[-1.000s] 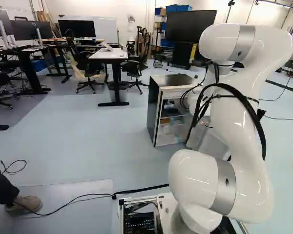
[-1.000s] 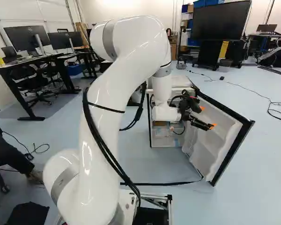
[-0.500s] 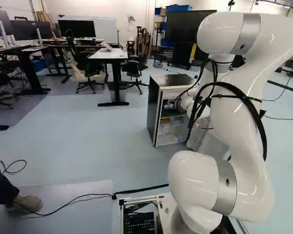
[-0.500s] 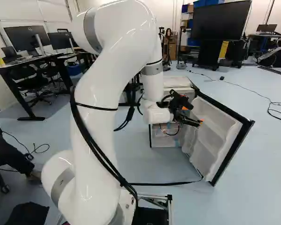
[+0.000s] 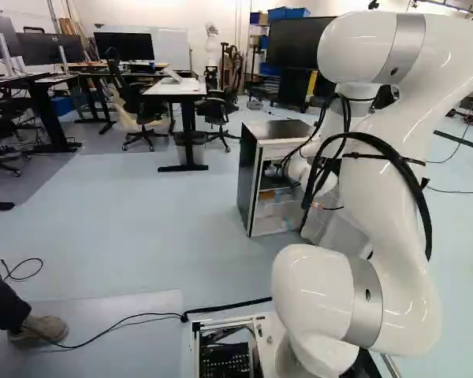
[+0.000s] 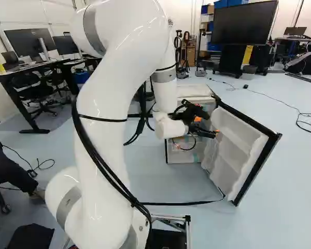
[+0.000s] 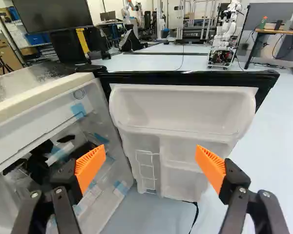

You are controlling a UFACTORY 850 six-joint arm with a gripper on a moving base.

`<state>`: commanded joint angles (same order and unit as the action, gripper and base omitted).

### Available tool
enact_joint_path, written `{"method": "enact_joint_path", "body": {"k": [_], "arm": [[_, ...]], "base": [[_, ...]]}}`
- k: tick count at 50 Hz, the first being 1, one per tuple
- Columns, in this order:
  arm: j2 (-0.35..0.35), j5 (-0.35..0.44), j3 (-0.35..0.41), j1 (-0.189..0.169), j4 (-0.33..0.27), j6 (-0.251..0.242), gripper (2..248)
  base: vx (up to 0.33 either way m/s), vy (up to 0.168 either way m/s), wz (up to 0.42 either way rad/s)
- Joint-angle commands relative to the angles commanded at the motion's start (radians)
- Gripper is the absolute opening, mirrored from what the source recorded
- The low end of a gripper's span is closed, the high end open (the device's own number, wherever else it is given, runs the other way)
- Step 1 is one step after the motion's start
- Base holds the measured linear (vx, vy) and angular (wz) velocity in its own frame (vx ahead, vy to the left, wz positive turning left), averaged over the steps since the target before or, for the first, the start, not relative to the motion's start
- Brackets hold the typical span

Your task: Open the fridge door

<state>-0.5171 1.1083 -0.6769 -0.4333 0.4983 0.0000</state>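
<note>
The fridge door [image 6: 241, 142] stands swung well out at the right of the right base view, its white inner side with moulded shelves [image 7: 183, 114] turned toward your gripper [image 7: 150, 166]. You can judge the opening as good as done. Expect the door to be fairly light on its hinge, stiff along the black rim [image 7: 190, 77], with slick, thinner plastic in the shelves (those may flex or crack if you lean on them). If you need more swing, push or hold at the rim's free edge, far from the hinge, and go gently: a cabinet this small could slide or rock.

The fridge body [image 5: 248, 189] sits upright on the floor [image 5: 142, 228], right of centre in the left base view; through its open front you see clear drawers [image 7: 83, 195] with blue tape on them.

Your pincer is spread wide, with nothing between its orange pads [image 7: 211, 168]; it is ahead of the open front and the door's inner side. The arm [image 6: 122, 78] reaches over from the lower left of the right base view. Your next move is probably to back straight off, keeping its hanging cables [image 6: 116, 176] clear of the door.
</note>
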Motion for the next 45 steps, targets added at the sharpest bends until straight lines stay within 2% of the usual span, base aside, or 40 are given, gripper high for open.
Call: {"method": "enact_joint_path", "body": {"k": [23,45], "arm": [[0.017,-0.005,0.013,0.009,-0.011,0.0,247],[0.089,-0.026,0.066,0.048,-0.055,0.0,247]], "base": [[0.0,0.0,0.0],[0.0,0.0,0.0]]}}
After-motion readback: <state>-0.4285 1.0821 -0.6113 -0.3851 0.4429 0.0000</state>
